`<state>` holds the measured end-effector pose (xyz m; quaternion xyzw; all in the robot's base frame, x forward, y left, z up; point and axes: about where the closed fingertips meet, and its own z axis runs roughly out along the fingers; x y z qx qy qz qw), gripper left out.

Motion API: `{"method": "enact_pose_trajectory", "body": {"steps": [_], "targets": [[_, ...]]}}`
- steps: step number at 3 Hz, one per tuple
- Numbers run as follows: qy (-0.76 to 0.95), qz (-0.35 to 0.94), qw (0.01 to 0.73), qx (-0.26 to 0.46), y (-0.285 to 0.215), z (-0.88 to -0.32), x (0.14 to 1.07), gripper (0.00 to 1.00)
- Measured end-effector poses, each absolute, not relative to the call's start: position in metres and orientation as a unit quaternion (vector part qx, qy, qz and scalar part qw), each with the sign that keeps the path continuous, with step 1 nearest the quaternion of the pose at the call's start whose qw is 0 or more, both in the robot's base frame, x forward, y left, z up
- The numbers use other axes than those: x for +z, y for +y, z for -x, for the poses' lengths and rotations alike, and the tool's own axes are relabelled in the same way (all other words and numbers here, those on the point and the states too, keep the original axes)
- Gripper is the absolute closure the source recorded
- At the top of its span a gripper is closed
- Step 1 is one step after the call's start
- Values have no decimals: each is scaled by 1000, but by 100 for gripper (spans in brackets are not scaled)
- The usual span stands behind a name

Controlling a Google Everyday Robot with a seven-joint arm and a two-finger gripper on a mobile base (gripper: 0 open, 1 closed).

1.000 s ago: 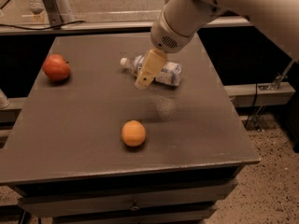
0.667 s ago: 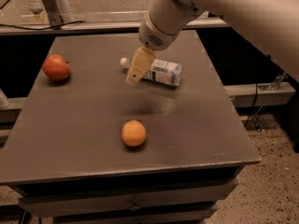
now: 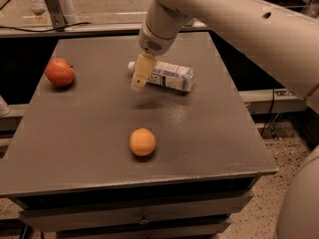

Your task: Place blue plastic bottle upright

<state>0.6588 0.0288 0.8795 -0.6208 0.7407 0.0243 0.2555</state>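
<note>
The blue plastic bottle (image 3: 169, 76) lies on its side on the dark table (image 3: 89, 128), towards the back middle, with its white cap pointing left and its pale blue-white label facing up. My gripper (image 3: 141, 72) hangs from the pale arm that comes in from the upper right. It hovers just above the table in front of the bottle's cap end and covers part of the cap. The bottle is not held.
A red apple (image 3: 60, 72) sits at the table's left side. An orange (image 3: 142, 142) sits in the front middle. The table's front edge has a drawer below. A rail and a stand (image 3: 55, 6) run behind the table.
My gripper has moved left along the bottle, from over its middle to its cap end. The bottle, apple and orange have not moved.
</note>
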Motion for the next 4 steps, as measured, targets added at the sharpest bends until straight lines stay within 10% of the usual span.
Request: {"method": "enact_pose_trajectory", "body": {"steps": [2, 4], "targets": [[742, 638, 206, 2, 29, -680, 849, 0], [746, 637, 194, -3, 21, -690, 846, 41]]}}
